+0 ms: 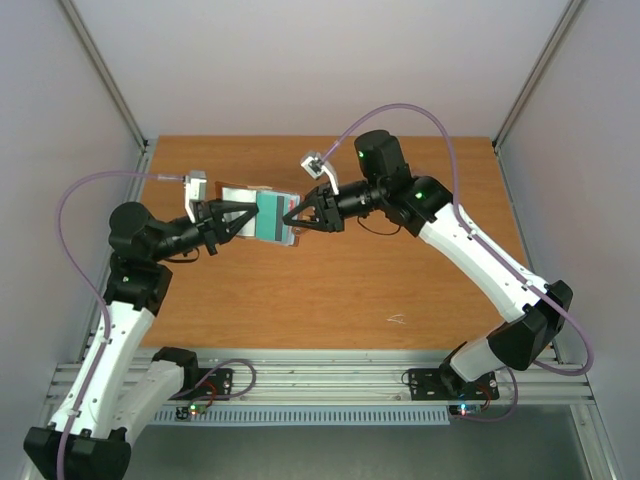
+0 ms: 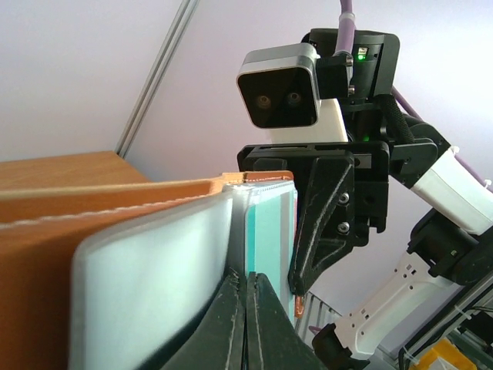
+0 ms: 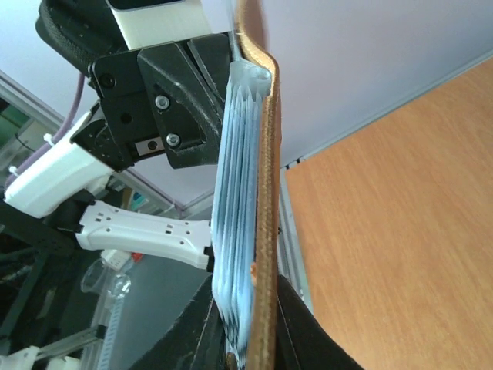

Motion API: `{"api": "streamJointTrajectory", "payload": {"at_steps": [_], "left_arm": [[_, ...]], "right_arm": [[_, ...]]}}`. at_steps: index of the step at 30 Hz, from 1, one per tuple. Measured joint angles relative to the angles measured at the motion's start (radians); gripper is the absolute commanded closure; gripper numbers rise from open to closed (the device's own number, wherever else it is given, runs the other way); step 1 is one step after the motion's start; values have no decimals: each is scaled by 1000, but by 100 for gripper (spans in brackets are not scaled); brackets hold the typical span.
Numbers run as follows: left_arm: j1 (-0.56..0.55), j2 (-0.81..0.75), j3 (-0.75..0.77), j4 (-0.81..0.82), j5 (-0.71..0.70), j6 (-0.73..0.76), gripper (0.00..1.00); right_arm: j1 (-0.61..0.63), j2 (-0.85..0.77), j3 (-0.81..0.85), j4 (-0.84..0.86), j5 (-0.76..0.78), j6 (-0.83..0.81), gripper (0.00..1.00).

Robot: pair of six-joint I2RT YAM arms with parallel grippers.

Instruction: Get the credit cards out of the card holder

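The card holder [image 1: 262, 213] hangs open in the air above the table, held between both grippers. Its brown cover [image 2: 115, 200] and pale lining pockets [image 3: 235, 231] show edge-on. A teal-green credit card [image 1: 272, 218] sits in the pockets, its face also seen in the left wrist view [image 2: 269, 231]. My left gripper [image 1: 250, 215] comes from the left and is shut on a thin pale leaf of the holder [image 2: 246, 308]. My right gripper [image 1: 291, 220] comes from the right, shut across the pocket stack and the brown cover [image 3: 248, 339]. Other cards are hidden.
The wooden table [image 1: 350, 290] lies below the held holder, with a small white scrap [image 1: 397, 320] near its front edge. A metal rail [image 1: 330, 385] runs along the near side between the arm bases. Pale walls close in both sides.
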Motion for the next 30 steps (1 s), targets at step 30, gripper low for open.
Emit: {"api": "streamJointTrajectory", "payload": {"at_steps": [30], "left_arm": [[-20, 70, 17, -32, 93, 59, 100]], "right_arm": [[-13, 32, 58, -103, -10, -50, 79]]}}
